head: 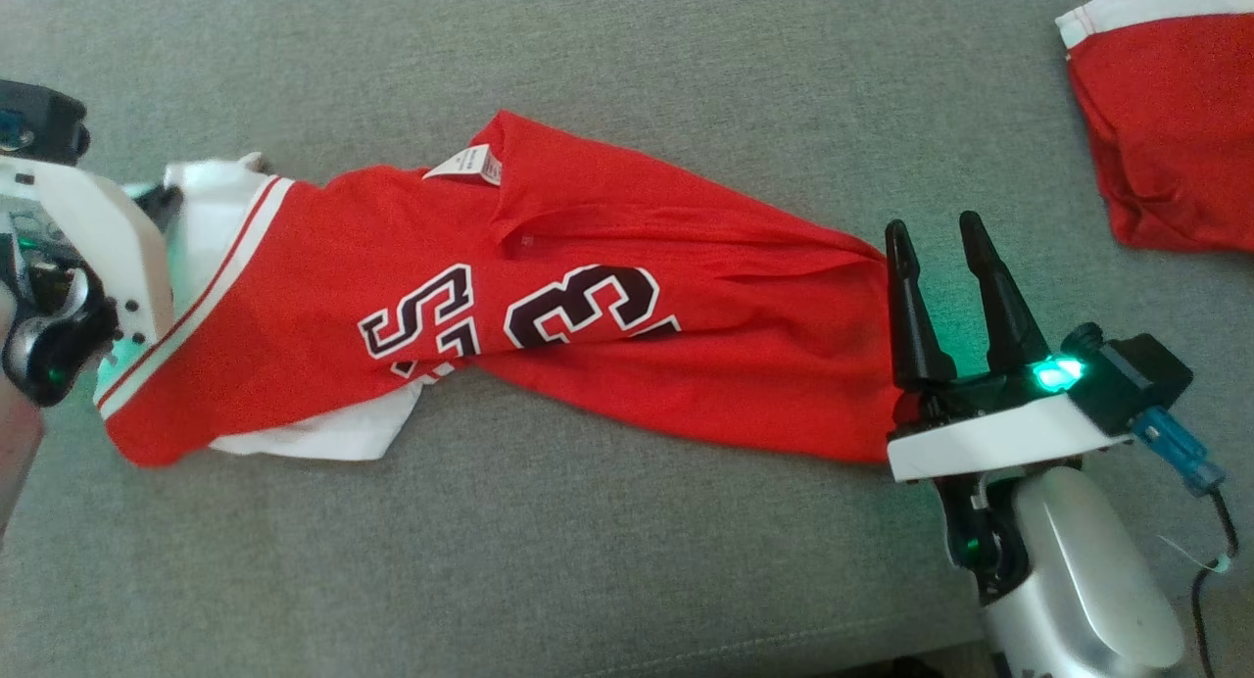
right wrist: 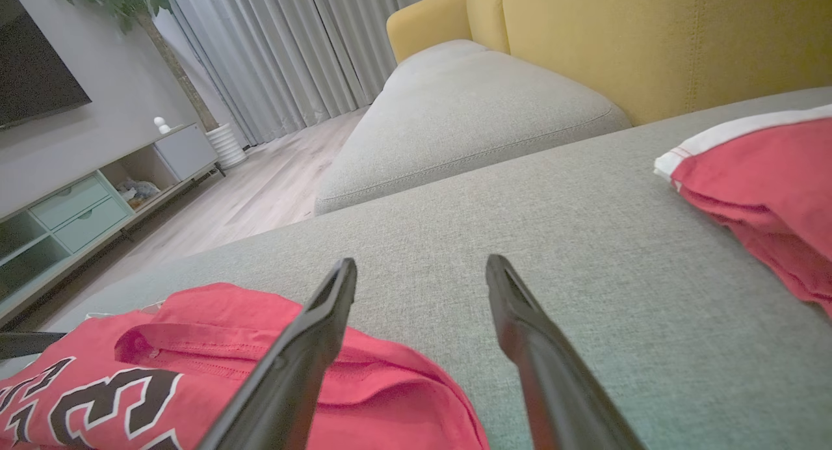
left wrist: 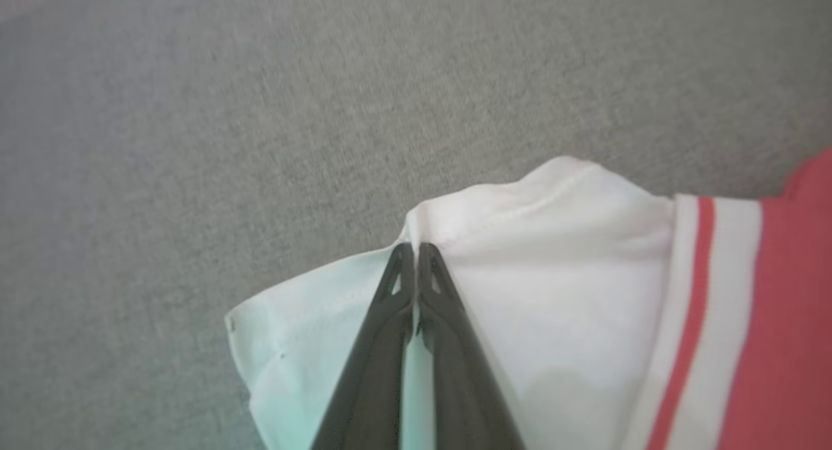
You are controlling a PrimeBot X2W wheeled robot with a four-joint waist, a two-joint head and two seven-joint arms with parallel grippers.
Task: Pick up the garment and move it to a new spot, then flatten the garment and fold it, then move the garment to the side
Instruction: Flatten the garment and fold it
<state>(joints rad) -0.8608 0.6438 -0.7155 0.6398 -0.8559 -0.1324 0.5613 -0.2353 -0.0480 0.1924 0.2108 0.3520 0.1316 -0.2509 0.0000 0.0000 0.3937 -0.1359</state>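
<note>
Pinching the white sleeve hem, our left gripper [left wrist: 414, 248] was clamped shut on the garment [head: 735, 364], which lay stretched sideways across the grey cushion [head: 588, 560]. Our right gripper [head: 936, 232] hovered with jaws spread just beside the opposite end, probably so we could take both ends and lift.

Red jersey [head: 588, 296] (white sleeves) stretched, rumpled

Bare grey cushion [head: 607, 580] lies open in front of and behind the stretched red jersey [head: 588, 296]. A second red garment [head: 1176, 129] blocks the far right corner, with a yellow backrest [right wrist: 650, 40] beyond.
</note>
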